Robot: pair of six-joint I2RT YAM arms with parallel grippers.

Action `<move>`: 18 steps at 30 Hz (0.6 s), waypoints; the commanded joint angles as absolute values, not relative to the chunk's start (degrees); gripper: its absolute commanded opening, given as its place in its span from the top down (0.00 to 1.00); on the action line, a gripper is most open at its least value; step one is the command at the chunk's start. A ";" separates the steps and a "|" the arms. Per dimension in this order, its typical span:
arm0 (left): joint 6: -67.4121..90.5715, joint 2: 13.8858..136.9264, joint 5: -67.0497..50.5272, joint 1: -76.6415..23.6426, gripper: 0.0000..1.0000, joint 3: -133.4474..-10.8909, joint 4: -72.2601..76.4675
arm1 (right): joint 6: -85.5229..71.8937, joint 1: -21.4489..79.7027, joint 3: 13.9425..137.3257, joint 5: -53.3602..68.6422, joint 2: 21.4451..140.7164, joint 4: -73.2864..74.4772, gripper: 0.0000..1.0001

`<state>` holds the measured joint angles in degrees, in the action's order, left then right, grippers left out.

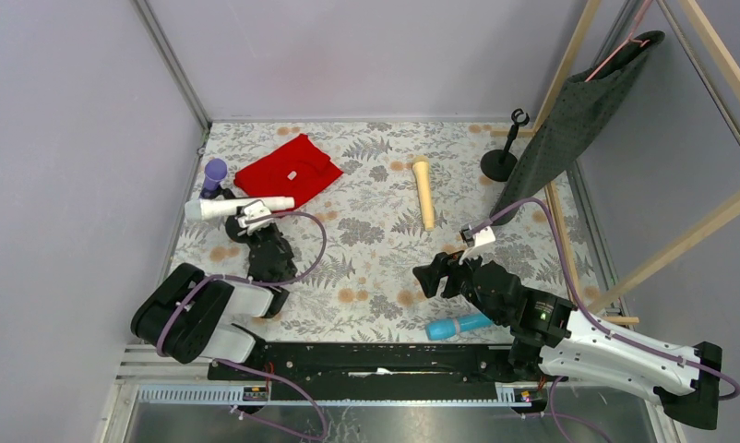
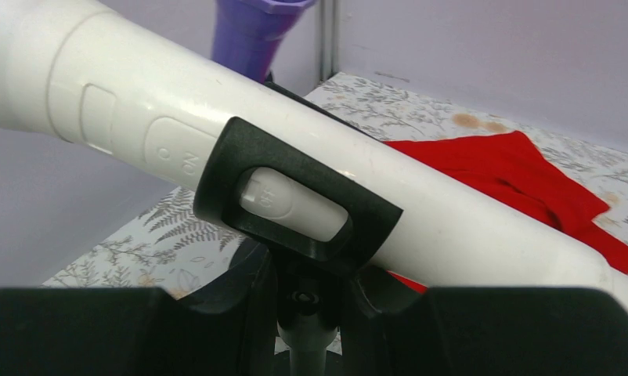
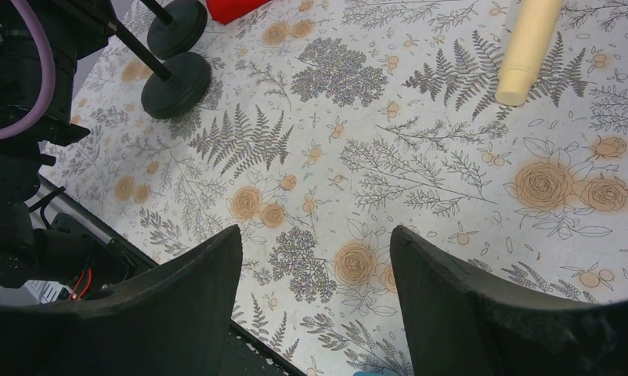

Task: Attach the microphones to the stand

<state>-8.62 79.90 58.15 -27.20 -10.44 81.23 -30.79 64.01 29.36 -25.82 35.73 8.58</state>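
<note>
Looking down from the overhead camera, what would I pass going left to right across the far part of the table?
purple microphone → red cloth → cream-yellow microphone → empty black stand

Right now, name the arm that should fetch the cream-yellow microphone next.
Right. The right fingers are open and empty, the cream-yellow microphone just ahead; the left fingers are closed around the stand holding the white microphone.

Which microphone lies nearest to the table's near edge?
The light blue microphone; the cream one lies mid-table, the white one and the purple one farther left.
</note>
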 commanded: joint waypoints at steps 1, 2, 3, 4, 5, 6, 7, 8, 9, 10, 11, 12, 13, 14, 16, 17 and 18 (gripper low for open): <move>-9.79 79.53 60.25 -25.76 0.95 -9.74 91.68 | -31.91 64.42 28.92 -25.68 35.68 7.94 0.24; -9.31 79.54 60.09 -25.75 0.90 -9.47 91.60 | -32.04 64.42 28.78 -25.52 35.86 7.66 0.24; -8.82 79.54 59.84 -25.73 0.83 -9.10 91.52 | -32.11 64.42 28.70 -25.37 36.16 7.33 0.24; -8.31 79.42 59.77 -25.75 0.76 -8.81 91.61 | -32.23 64.40 28.66 -25.19 36.46 6.98 0.24; -8.12 79.08 59.68 -25.75 0.67 -8.53 91.50 | -32.26 64.42 28.59 -25.07 36.68 6.73 0.24; -7.82 78.80 59.64 -25.75 0.59 -8.29 91.34 | -32.26 64.42 28.67 -24.84 37.01 6.61 0.24; -7.45 78.57 59.72 -25.75 0.51 -8.05 91.39 | -32.31 64.42 28.73 -24.78 37.24 6.53 0.24; -7.46 78.33 59.76 -25.75 0.44 -7.93 91.33 | -32.41 64.42 28.68 -24.63 37.46 6.43 0.24; -7.56 78.04 59.76 -25.75 0.39 -7.91 91.01 | -32.36 64.42 28.78 -24.67 37.64 6.41 0.24; -7.38 77.61 59.78 -25.75 0.35 -7.91 90.39 | -32.35 64.42 28.87 -24.68 37.65 6.43 0.24; -6.82 77.07 59.84 -25.75 0.31 -7.91 89.29 | -32.32 64.42 28.87 -24.65 37.70 6.43 0.24; -5.93 76.29 60.08 -25.77 0.28 -7.91 87.67 | -32.26 64.42 28.91 -24.68 37.70 6.37 0.24; -4.70 75.34 60.23 -25.73 0.25 -7.97 85.75 | -32.31 64.38 28.99 -24.68 37.66 6.47 0.24; -4.10 74.23 60.38 -25.77 0.21 -8.04 83.24 | -32.20 64.42 29.00 -24.77 37.70 6.47 0.24; -1.45 71.60 61.03 -25.78 0.14 -8.49 77.76 | -32.30 64.42 29.19 -24.93 37.62 6.84 0.24; -0.39 70.00 61.24 -25.79 0.12 -8.89 74.10 | -32.25 64.42 29.18 -24.96 37.53 7.05 0.24; 1.58 68.35 61.38 -25.81 0.10 -9.54 69.98 | -32.28 64.42 29.15 -25.03 37.41 7.17 0.24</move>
<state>-5.04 73.76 59.53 -26.02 -7.92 78.81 -31.62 64.01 28.82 -24.45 37.71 8.34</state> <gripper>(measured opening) 0.866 0.758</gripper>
